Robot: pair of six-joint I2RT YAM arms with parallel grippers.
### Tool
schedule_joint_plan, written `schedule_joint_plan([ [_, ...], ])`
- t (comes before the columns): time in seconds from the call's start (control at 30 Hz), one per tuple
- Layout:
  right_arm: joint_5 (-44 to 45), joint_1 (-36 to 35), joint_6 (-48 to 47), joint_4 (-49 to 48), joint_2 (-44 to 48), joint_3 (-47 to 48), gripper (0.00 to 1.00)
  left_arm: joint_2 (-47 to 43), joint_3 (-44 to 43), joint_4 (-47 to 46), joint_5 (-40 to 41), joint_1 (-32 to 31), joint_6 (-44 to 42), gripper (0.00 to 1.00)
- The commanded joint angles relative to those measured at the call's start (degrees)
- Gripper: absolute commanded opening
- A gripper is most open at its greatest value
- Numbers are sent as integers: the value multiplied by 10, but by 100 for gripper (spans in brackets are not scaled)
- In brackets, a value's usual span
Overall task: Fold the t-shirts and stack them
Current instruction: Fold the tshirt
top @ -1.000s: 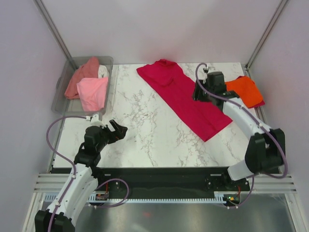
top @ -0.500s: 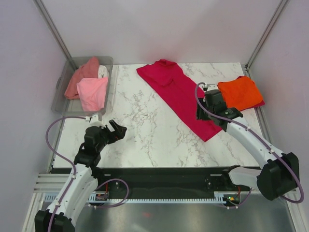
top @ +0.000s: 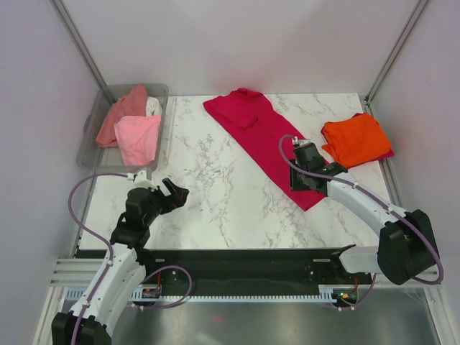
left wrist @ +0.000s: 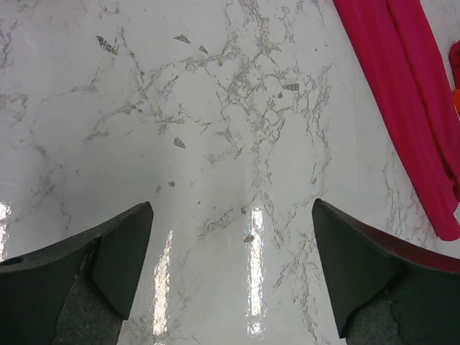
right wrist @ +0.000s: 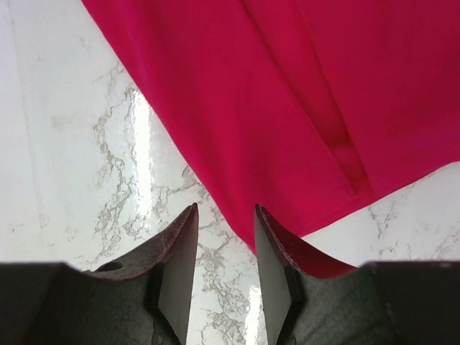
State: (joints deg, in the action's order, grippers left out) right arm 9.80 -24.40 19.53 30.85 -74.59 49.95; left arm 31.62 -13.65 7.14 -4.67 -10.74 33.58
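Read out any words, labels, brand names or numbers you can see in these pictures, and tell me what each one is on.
None: no readable text shows in any view.
The crimson cotton t-shirt, the folded orange t-shirt, the light pink t-shirt and the salmon t-shirt are plain, with no print or tag showing.
The clear grey plastic bin and the white marble-patterned table carry no label or marking.

Open marble (top: 215, 172) lies between bin (top: 88, 152) and crimson tee (top: 267, 138).
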Motion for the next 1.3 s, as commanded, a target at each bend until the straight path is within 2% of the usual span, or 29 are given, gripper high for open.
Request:
schedule_joint_plan([
  [0.0, -11, -18, 2, -1, -27, 2, 44, 2, -1, -19, -5, -2, -3, 100],
  [0.2, -8, -21, -1, -6, -86, 8, 45, 3, -1, -19, -6, -2, -2, 100],
  [0.77, 35, -28, -5, -21, -179, 10, 43, 12, -3, -19, -4, -2, -3, 100],
  [0.83, 36, -31, -3, -21, -202, 14, 38, 11, -3, -19, -3, -2, -3, 100],
  [0.87, 36, -34, 1, -19, -208, 16, 25, 12, -3, -19, -3, -2, -3, 100],
  [0.9, 36, -36, 2, -19, -217, 17, 19, 11, -3, -19, -5, -2, -3, 100],
  [0.93, 35, -46, 9, -19, -219, 19, 7, 11, -3, -19, -3, -2, -4, 100],
  [0.97, 29, -52, 14, -19, -220, 19, 1, 11, -3, -19, -4, -2, -4, 100],
  [1.07, -6, -97, 55, -32, -212, 20, 0, 12, -3, -18, -3, -2, -4, 100],
  [1.17, -25, -174, 127, -68, -210, 29, 0, 12, -3, -18, -3, -2, -3, 100],
  [1.2, -35, -223, 146, -81, -214, 34, 0, 11, -3, -18, -2, -2, -3, 100],
  [1.27, -49, -274, 185, -121, -237, 70, 0, 10, -3, -17, -3, -2, -3, 100],
])
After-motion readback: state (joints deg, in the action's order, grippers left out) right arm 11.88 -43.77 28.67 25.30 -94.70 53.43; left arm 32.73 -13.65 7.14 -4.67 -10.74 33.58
